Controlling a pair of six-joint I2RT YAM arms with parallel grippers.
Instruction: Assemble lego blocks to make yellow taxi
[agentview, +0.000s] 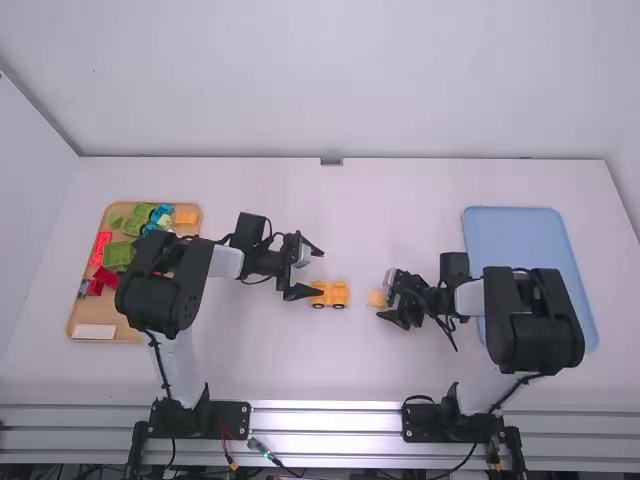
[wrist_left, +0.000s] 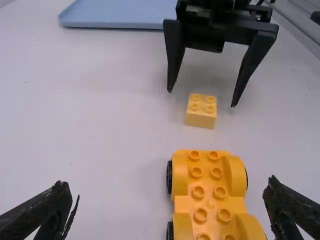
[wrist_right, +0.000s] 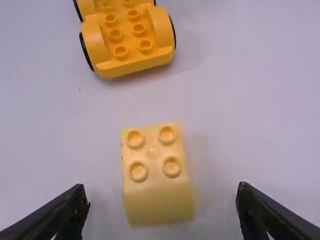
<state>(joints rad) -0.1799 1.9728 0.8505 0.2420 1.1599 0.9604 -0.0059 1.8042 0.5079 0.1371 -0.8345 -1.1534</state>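
Has the right claw (agentview: 383, 295) spread open near the small yellow block (wrist_right: 156, 192), and the left claw (agentview: 321, 272) likewise released near the wheeled yellow base (wrist_left: 207, 185). Has both pieces resting apart on the table (agentview: 300, 365). Farther out, has a tan tray (agentview: 100, 312) of mixed blocks (agentview: 118, 254) on the left and a blue tray (agentview: 515, 235) on the right.

And there's the yellow wheeled base (wrist_left: 210, 192), sitting level in the middle of the tabletop (agentview: 350, 215), its length running left to right, studs up, black wheels down along its near and far sides. Just to its right, well clear of touching, stands the small yellow block (wrist_right: 155, 175), upright, four round studs on top, the two pieces still separate!
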